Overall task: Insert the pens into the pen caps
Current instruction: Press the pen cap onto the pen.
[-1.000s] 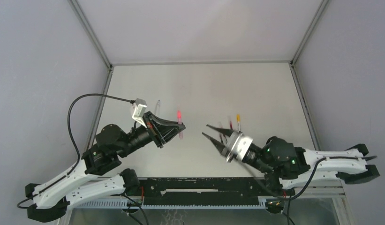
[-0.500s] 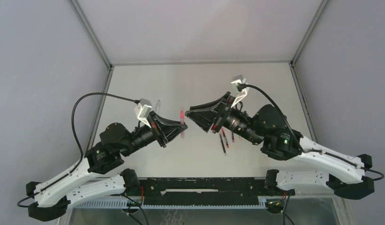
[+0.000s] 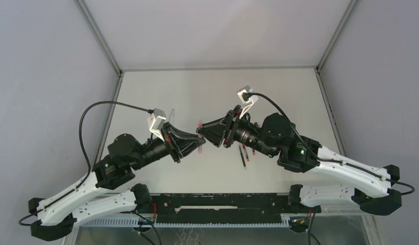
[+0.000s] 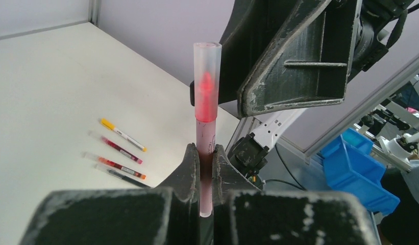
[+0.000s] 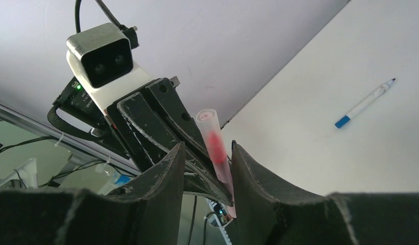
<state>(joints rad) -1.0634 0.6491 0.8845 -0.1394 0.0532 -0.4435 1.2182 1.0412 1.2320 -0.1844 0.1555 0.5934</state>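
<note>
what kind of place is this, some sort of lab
Probably a robotics lab test cell: a bare white table walled by plain grey panels, a left arm and right arm bolted at its near edge, and blue storage bins beyond it.

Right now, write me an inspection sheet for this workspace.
Surface: white table, matte.
Job's things: pink pen with a frosted cap over its tip; four loose pens lying together; blue pen lying apart; no loose caps seen.
Clutter: nothing seen.
Grippers: left gripper shut on the pink pen; right gripper open, a finger either side of the capped end.
Cables: left camera cable and right camera cable, black, looping above the arms.
Surroundings: grey walls; blue bins beyond the table.
</note>
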